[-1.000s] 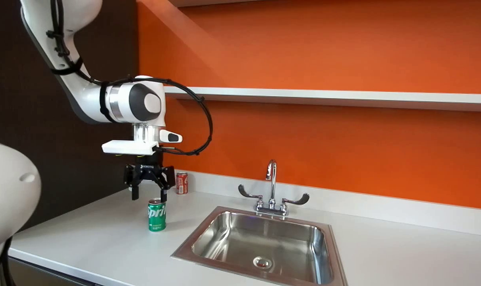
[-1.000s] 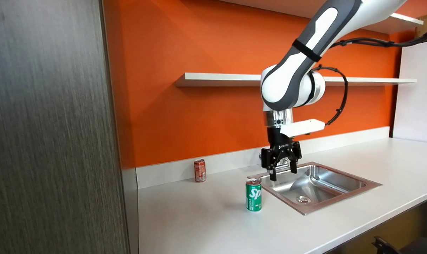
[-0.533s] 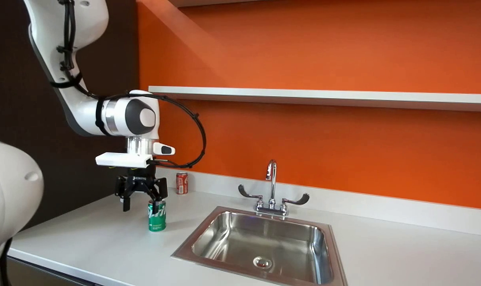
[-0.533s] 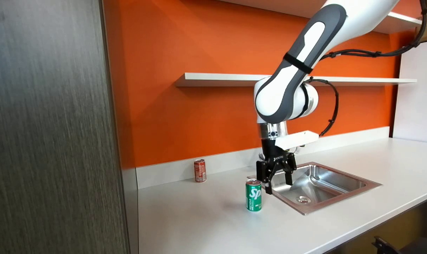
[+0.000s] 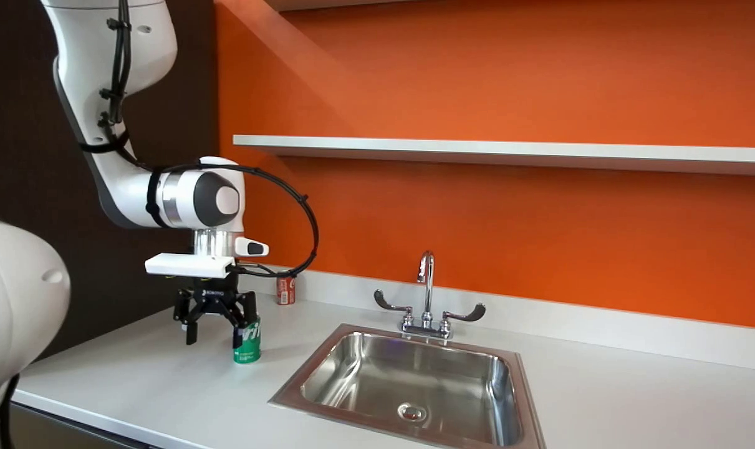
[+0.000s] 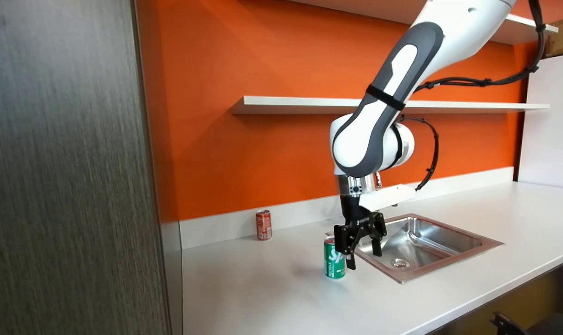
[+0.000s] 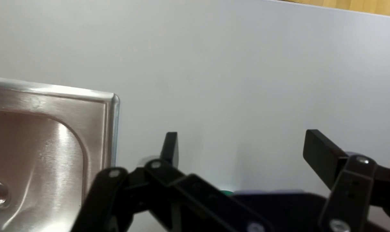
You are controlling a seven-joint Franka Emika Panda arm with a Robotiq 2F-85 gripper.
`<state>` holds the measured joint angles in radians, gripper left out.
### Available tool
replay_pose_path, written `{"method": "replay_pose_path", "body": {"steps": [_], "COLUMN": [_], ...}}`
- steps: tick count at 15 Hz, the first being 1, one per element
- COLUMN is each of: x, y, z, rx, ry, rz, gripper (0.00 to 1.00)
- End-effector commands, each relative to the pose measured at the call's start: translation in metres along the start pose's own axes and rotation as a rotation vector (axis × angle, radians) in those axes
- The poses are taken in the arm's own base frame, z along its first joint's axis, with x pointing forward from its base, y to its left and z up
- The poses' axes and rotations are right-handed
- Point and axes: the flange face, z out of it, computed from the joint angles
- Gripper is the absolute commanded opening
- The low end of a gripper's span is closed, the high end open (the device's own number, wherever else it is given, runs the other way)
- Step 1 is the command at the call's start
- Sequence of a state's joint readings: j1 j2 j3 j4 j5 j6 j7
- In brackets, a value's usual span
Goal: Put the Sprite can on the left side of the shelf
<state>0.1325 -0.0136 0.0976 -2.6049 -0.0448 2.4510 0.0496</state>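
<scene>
Back from the front edge of the counter (image 5: 146, 374), the gripper (image 5: 214, 338) is hanging low, its two fingers (image 7: 323, 158) pointing down and standing wide apart, with counter showing between the tips in the wrist view. Behind it, the green can (image 6: 333, 267) is standing upright on the counter, its pale lettering partly showing, near the left edge of the sink (image 5: 311, 368). One finger is partly covering it in both exterior views; whether they are touching, the views are leaving unclear. Farther off, the red can (image 6: 263, 225) is standing by the counter's back edge, toward the left corner. Above, the shelf (image 5: 477, 147) is running along the orange wall (image 5: 508, 218).
</scene>
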Motion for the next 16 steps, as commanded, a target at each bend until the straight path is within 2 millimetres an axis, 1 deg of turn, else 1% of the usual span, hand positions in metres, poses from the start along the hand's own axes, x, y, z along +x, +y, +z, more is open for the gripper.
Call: {"method": "replay_pose_path", "body": {"steps": [1,6,16], "x": [0.009,0.013,0.024], "y": [-0.003,-0.001,0.003], "z": [0.006,0.011,0.013], "rx": [0.016,0.014,0.019], "ry": [0.018,0.063,0.183], "rz": [-0.015,-0.008,0.023], "gripper": [1.00,1.00,1.00]}}
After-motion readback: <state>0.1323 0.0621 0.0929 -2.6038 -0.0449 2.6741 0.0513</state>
